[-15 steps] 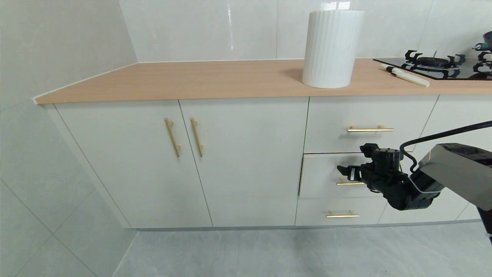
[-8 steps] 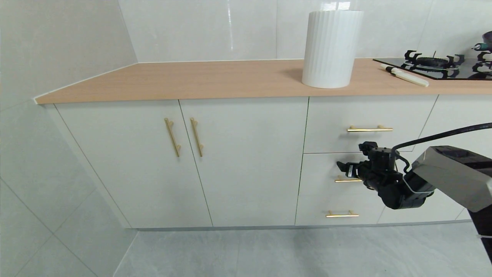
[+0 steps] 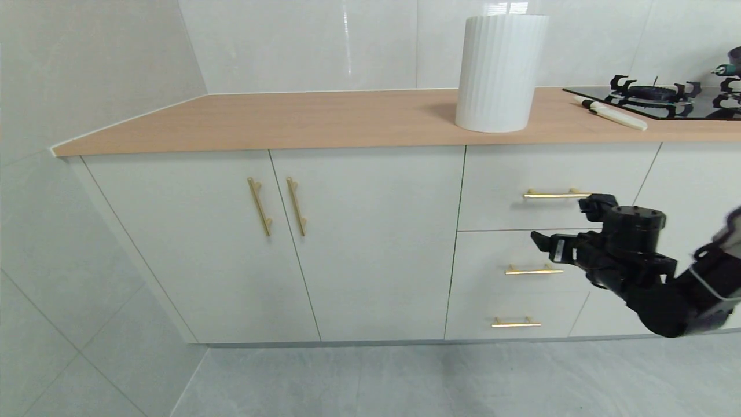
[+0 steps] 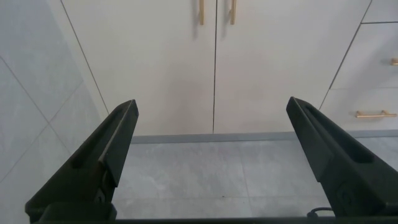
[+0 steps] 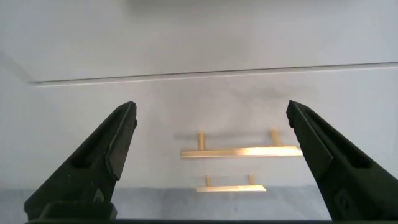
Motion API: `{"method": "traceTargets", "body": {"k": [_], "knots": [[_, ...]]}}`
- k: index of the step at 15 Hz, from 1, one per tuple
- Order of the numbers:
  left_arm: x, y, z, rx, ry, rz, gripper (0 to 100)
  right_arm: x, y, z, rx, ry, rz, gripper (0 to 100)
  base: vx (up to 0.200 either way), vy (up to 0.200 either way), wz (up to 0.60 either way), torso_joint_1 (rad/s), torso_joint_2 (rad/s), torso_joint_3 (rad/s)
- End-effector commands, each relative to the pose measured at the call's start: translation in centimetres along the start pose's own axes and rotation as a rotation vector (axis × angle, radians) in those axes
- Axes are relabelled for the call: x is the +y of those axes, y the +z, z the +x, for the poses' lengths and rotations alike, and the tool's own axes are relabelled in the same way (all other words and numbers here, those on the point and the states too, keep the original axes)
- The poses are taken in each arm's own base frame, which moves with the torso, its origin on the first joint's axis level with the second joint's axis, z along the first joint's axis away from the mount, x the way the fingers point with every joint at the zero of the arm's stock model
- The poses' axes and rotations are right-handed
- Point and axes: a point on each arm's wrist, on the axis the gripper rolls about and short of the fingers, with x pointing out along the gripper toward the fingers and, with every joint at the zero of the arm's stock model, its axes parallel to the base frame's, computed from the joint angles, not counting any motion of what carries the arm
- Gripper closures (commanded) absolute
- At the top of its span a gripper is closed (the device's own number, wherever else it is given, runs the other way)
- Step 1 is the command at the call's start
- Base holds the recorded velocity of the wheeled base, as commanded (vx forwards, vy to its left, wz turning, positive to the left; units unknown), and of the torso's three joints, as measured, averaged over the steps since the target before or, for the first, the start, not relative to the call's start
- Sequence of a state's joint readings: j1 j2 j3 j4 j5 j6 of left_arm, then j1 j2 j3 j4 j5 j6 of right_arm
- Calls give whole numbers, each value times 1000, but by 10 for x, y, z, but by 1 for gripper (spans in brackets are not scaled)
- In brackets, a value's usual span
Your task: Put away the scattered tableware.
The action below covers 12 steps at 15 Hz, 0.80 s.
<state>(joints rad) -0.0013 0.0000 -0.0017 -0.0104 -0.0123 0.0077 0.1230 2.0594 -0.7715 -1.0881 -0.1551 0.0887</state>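
My right gripper [image 3: 570, 225] hangs open and empty in front of the drawer stack, just right of and above the middle drawer's brass handle [image 3: 532, 270]. In the right wrist view the gripper [image 5: 210, 107] faces that handle [image 5: 242, 151] without touching it, and the drawer front is shut. A white-handled utensil [image 3: 611, 114] lies on the wooden countertop [image 3: 289, 119] beside the hob [image 3: 654, 101]. My left gripper [image 4: 211, 106] is open and empty, held back from the double cabinet doors [image 4: 216, 62] and facing them.
A tall white ribbed container [image 3: 501, 72] stands on the counter above the drawers. The top drawer handle [image 3: 557, 195] and bottom drawer handle [image 3: 515, 324] are brass bars. A tiled wall closes off the left side; grey floor lies open in front of the cabinets.
The middle drawer, slightly ajar a second ago, is now shut. My right gripper has drawn back from its handle, up and to the right.
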Motion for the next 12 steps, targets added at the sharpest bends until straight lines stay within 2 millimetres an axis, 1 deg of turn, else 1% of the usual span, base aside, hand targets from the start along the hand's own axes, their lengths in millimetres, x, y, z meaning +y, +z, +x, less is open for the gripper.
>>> {"method": "traceTargets", "body": {"k": [1, 2, 3, 4, 5, 7, 8, 9, 10, 11, 12], "knots": [[0, 0, 0, -2, 0, 0, 0, -16, 37, -123, -155, -64, -2, 0, 0, 0, 0, 0, 0, 0], [0, 0, 0, 0, 0, 0, 0, -19, 38, -144, -176, -62, -15, 0, 0, 0, 0, 0, 0, 0], [0, 0, 0, 0, 0, 0, 0, -23, 37, -170, -203, -58, -32, 0, 0, 0, 0, 0, 0, 0], [0, 0, 0, 0, 0, 0, 0, -29, 32, -202, -231, -64, -93, 0, 0, 0, 0, 0, 0, 0], [0, 0, 0, 0, 0, 0, 0, -33, 29, -222, -263, -68, -129, 0, 0, 0, 0, 0, 0, 0], [0, 0, 0, 0, 0, 0, 0, -37, 25, -248, -317, -76, -142, 0, 0, 0, 0, 0, 0, 0], [0, 0, 0, 0, 0, 0, 0, -41, 18, -260, -323, -94, -175, 0, 0, 0, 0, 0, 0, 0], [0, 0, 0, 0, 0, 0, 0, -44, 13, -277, -348, -124, -216, 0, 0, 0, 0, 0, 0, 0], [0, 0, 0, 0, 0, 0, 0, -47, 9, -291, -355, -148, -223, 0, 0, 0, 0, 0, 0, 0], [0, 0, 0, 0, 0, 0, 0, -53, 0, -318, -353, -183, -231, 0, 0, 0, 0, 0, 0, 0], [0, 0, 0, 0, 0, 0, 0, -55, -4, -326, -344, -191, -238, 0, 0, 0, 0, 0, 0, 0]]}}
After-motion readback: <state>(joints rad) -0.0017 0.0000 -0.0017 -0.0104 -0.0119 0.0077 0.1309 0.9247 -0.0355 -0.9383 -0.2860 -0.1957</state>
